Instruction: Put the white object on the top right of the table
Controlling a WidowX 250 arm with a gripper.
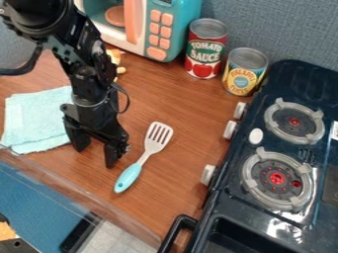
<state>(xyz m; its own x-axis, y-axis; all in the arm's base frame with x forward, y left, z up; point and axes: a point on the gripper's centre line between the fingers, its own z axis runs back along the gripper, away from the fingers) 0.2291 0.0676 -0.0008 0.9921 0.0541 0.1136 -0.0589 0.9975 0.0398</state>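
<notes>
While coming in from the upper left, drops steeply over the wooden table (175,185) as a black arm (86,66), bent near the top edge and slanting slightly rightward on the way down. Ends in the black gripper (96,154), aimed at the tabletop, with two fingers (111,157) spread well apart and a gap between them. Has the turquoise cloth (36,121) to the left, and to the right, near but seemingly apart, the spatula (156,137), with a white slotted head pointing up the table and a turquoise handle angling down toward the front edge. Cannot judge the height of the fingertips above the wood. Loops a black cable beside the wrist, over part of the view of the table. Hides the cloth's right edge behind the gripper, and behind the forearm part of a yellowish thing (115,55), too covered to name. Loses the arm's upper end at the picture's edge, likewise the top of the toy microwave (173,30) and the right and lower parts of the toy stove (231,197). Leaves unclear, on the stove, whether to call the small white oval (255,136) loose or fixed. Crops a dark thing with an orange patch (8,237) at lower left, hard to identify.
</notes>
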